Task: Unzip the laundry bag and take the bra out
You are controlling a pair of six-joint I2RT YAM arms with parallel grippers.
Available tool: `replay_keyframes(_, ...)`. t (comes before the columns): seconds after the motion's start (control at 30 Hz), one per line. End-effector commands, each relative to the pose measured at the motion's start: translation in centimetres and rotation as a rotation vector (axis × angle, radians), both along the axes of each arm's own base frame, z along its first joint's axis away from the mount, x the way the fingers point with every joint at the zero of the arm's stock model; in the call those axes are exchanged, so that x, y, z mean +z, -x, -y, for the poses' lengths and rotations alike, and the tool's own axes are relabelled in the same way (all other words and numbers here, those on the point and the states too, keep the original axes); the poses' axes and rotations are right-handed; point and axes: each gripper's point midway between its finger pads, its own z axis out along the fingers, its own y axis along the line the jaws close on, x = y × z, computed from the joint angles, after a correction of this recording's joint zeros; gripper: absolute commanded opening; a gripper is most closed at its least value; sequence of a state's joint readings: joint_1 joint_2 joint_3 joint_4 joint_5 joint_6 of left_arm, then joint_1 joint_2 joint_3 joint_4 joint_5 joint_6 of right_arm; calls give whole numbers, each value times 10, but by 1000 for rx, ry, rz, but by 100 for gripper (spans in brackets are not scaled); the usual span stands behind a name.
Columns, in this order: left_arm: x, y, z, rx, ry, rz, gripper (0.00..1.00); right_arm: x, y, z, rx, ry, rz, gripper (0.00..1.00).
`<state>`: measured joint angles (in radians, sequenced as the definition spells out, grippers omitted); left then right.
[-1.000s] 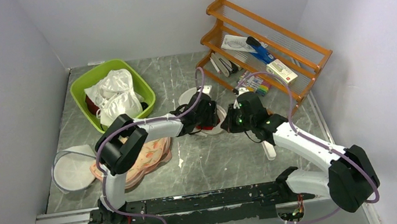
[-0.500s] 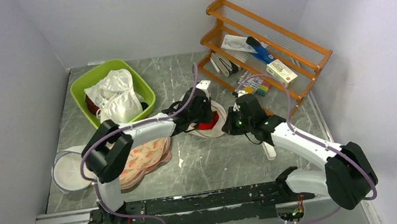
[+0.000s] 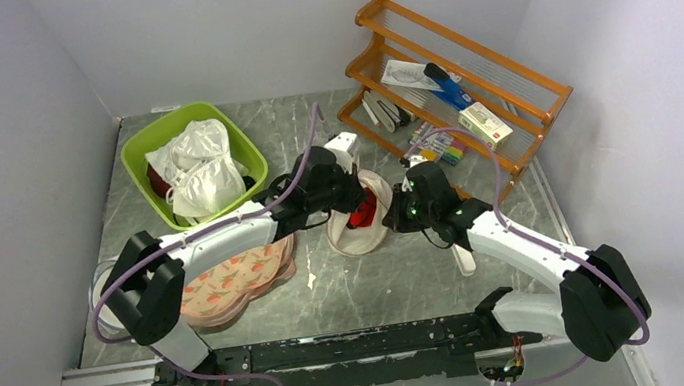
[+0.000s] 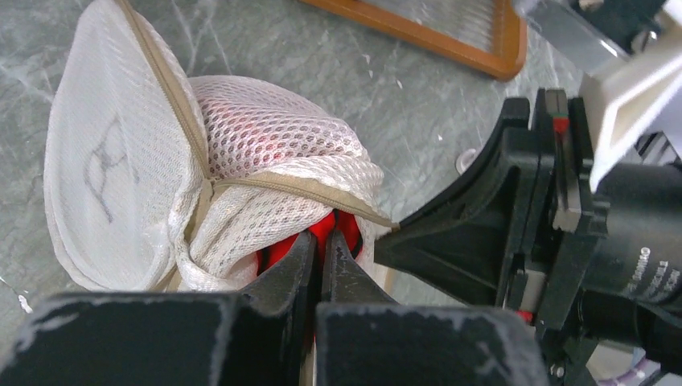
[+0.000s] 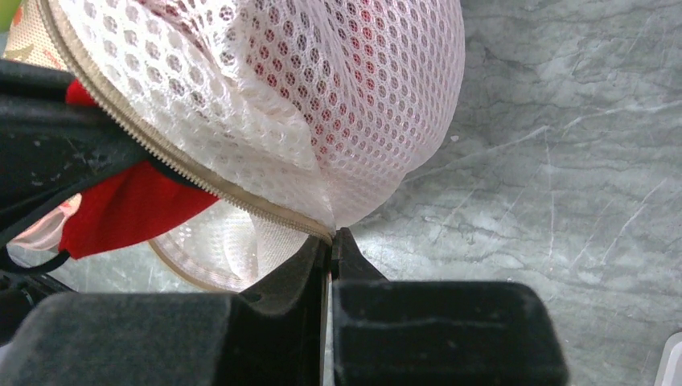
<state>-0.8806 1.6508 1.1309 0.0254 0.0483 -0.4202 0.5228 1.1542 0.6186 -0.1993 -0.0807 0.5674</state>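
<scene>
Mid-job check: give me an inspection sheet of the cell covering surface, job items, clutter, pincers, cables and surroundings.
Surface: grey marbled table, scuffed; no spills seen.
Job's things: laundry bag has its zip open and its mouth gaping; the red bra is partly out of the opening.
Clutter: green tub holding a white plastic bag, back left; fruit-printed pads beside the left arm; wooden rack with small items, back right.
Grippers: left pincer shut on the bra; right pincer shut on the bag's zip edge.
Cables: purple cables loop along both arms.
Surroundings: plain white walls on three sides; nothing else seen.
</scene>
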Motion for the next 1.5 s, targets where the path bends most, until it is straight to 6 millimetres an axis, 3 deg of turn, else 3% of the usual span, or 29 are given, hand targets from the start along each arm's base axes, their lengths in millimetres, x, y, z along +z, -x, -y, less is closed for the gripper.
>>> replay_keyframes(0.0,8,15,2,-128,-37,22,7,13,-9,0,-10,-9,50,0)
replay_keyframes(0.2,-15,31,0,-238,-96,-5,7,30,-17,-1,-19,-25,101,0)
replay_keyframes(0.33,-6,48,3,-333,-59,14,7,30,-22,-2,-22,-11,104,0)
replay_keyframes(0.63,83,56,-10,-336,59,217,7,11,-19,-2,-19,9,56,0)
replay_keyframes(0.9,159,57,-34,-249,150,388,7,12,-18,2,-27,21,59,0)
replay_keyframes(1.13,212,52,-59,-129,202,486,7,11,-19,0,-24,18,54,0)
replay_keyframes(1.33,217,29,-88,52,135,507,7,10,-19,-1,-19,15,52,0)
replay_keyframes(1.47,208,3,-123,285,53,492,7,11,-18,0,-20,19,56,0)
